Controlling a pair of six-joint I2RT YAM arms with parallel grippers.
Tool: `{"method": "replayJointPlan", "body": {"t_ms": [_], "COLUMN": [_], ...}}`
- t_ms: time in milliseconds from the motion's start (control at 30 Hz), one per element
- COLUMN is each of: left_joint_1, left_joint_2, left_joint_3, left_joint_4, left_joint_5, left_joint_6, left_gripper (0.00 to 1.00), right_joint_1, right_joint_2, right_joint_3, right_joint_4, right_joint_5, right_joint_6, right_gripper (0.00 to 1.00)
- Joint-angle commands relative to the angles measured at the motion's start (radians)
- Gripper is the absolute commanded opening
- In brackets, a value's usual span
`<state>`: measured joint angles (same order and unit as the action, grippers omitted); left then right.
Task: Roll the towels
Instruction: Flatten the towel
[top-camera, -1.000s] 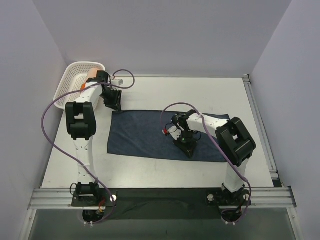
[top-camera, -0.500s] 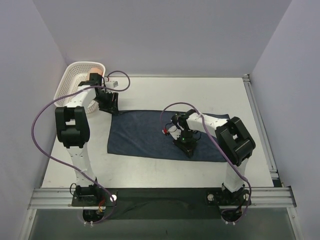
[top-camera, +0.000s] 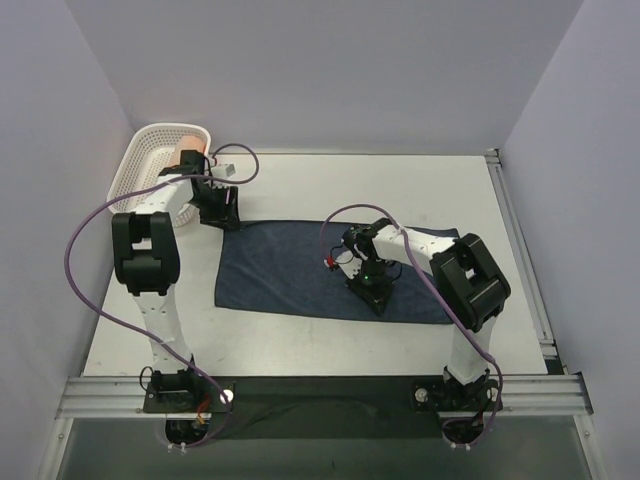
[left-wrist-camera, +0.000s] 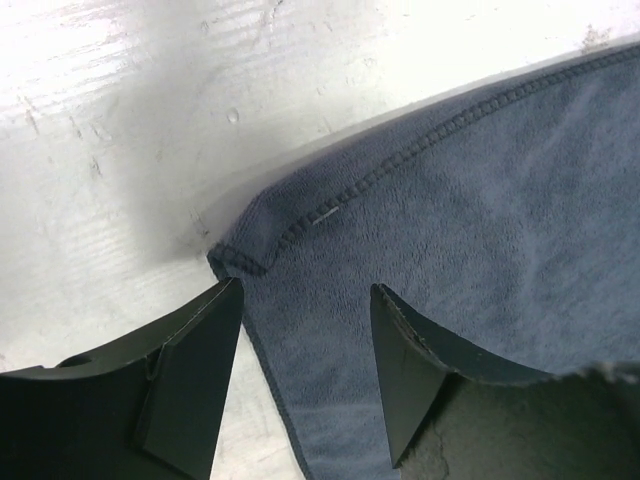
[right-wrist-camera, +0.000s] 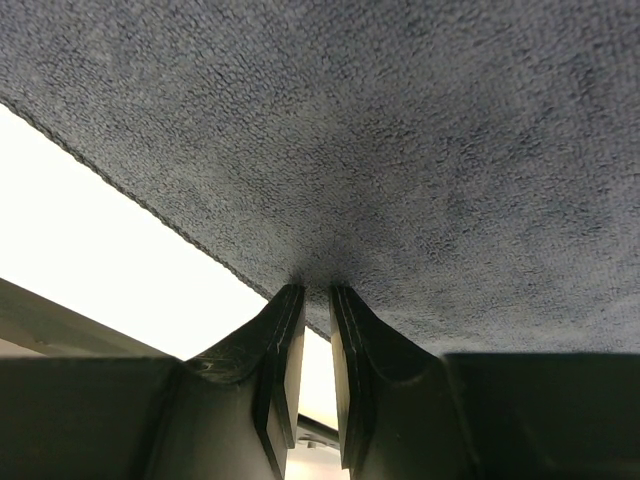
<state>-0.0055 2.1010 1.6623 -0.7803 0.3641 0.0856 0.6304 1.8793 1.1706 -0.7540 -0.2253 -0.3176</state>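
The navy-blue towel (top-camera: 300, 268) lies flat and spread out on the white table. My left gripper (top-camera: 222, 212) hangs over its far-left corner. In the left wrist view the left gripper (left-wrist-camera: 305, 350) is open, with that towel corner (left-wrist-camera: 250, 250) between and just ahead of the fingers (left-wrist-camera: 195, 365). My right gripper (top-camera: 376, 290) points down on the towel's near edge. In the right wrist view the right gripper (right-wrist-camera: 308, 292) is nearly closed, its tips pinching the towel cloth (right-wrist-camera: 400, 150) at a small pucker. The orange towel (top-camera: 186, 156) lies in the basket.
The white lattice basket (top-camera: 140, 165) stands at the far left corner of the table, just behind my left arm. A purple cable (top-camera: 85, 240) loops out from the left arm, and another loops over the towel by the right arm. A metal rail (top-camera: 515, 230) runs along the table's right edge.
The left arm's elbow has swung left, and its gripper has shifted slightly to the towel's far-left corner. The right arm and the towel have not moved.
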Motion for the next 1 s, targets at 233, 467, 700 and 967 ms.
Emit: {"method": "replayJointPlan", "body": {"t_ms": [233,467,700,967], "left_joint_1": [0.001,0.001,0.001,0.001], "left_joint_2": [0.067,0.047,0.016,0.070], "left_joint_3": [0.027,-0.001,-0.023,-0.010], "left_joint_4": [0.108,0.161,0.245,0.344], "left_joint_5": [0.070,0.104,0.119,0.035], "left_joint_6": [-0.079,-0.161,-0.214,-0.277], "left_gripper": [0.65,0.64,0.63,0.55], "right_joint_1": [0.005,-0.001,-0.003,-0.006], "right_joint_2": [0.014,0.020,0.026,0.030], "right_joint_3": [0.018,0.021,0.023,0.031], "right_joint_4": [-0.070,-0.077,-0.080,-0.091], "right_joint_5": [0.000,0.003,0.001,0.003], "right_joint_6": [-0.020,-0.028,-0.031,-0.034], "right_gripper": [0.18,0.18,0.18,0.18]}}
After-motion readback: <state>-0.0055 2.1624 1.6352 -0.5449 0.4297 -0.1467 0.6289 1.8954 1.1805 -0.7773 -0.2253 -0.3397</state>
